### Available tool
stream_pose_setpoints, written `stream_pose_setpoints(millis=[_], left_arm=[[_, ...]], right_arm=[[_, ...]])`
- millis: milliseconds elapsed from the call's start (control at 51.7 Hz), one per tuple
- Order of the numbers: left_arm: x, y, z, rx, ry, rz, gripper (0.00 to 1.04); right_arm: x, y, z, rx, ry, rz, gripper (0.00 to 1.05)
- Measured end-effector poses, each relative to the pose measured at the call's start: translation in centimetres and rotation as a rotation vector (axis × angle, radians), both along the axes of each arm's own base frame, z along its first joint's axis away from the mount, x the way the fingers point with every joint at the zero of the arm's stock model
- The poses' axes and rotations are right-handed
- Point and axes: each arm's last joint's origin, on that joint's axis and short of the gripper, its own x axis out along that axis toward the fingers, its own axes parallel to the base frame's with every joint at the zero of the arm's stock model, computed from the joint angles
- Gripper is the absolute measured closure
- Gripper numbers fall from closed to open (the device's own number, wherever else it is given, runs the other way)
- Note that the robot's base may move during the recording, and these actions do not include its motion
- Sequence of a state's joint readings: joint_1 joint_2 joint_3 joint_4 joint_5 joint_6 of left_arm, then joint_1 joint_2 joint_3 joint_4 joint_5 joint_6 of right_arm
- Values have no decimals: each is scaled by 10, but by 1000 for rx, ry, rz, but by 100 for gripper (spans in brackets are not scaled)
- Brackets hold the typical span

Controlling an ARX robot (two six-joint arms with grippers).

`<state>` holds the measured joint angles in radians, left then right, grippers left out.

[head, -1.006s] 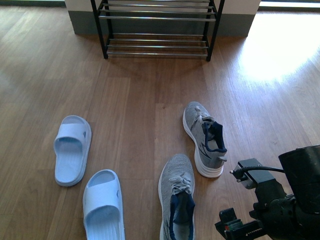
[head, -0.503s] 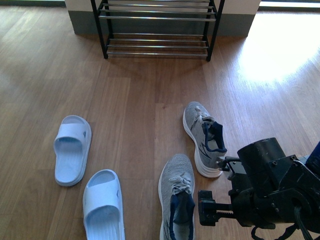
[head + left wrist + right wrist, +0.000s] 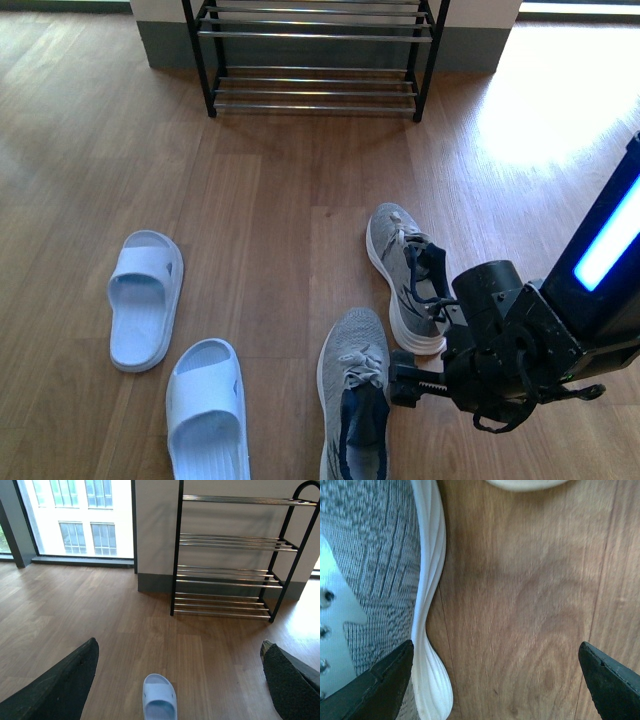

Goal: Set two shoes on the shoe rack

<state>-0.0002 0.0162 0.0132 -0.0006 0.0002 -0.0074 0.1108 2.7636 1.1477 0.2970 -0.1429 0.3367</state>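
Two grey knit sneakers lie on the wood floor, one further off (image 3: pixel 403 268) and one nearer (image 3: pixel 354 398). Two pale blue slides (image 3: pixel 145 298) (image 3: pixel 207 405) lie to their left. The shoe rack (image 3: pixel 315 55) stands at the back against the wall. My right gripper (image 3: pixel 402 382) hangs open low over the floor between the two sneakers. In the right wrist view the right gripper (image 3: pixel 495 652) spans bare floor, one finger (image 3: pixel 385 685) by the nearer sneaker's white sole (image 3: pixel 427 605). The left gripper (image 3: pixel 178 647) is open, well above the floor, facing the rack (image 3: pixel 230 575), with one slide (image 3: pixel 159 700) below.
A grey skirting and white wall (image 3: pixel 160 40) run behind the rack. Sunlight glares on the floor (image 3: pixel 560 100) at the right. Tall windows (image 3: pixel 75 515) stand left of the rack in the left wrist view. Bare boards lie between the shoes and the rack.
My right arm has swung left and forward from the lower right corner, bringing its open gripper down between the two sneakers. The shoes have not moved.
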Motion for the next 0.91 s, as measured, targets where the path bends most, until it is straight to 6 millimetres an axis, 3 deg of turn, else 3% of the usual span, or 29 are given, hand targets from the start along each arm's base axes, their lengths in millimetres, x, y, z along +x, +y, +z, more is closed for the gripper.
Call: stream_pose_setpoints(millis=[251, 445, 619, 754, 909], left_arm=[[0, 0, 0, 0, 0, 0, 9], [0, 0, 0, 0, 0, 0, 9], [0, 0, 0, 0, 0, 0, 9], [0, 0, 0, 0, 0, 0, 9], [0, 0, 0, 0, 0, 0, 9]], right_arm=[[21, -14, 17, 51, -100, -3, 9], [0, -19, 17, 58, -99, 57, 9], [-20, -35, 16, 67, -99, 70, 9], [-21, -47, 16, 35, -141, 71, 9], [-25, -46, 22, 95, -157, 88, 9]])
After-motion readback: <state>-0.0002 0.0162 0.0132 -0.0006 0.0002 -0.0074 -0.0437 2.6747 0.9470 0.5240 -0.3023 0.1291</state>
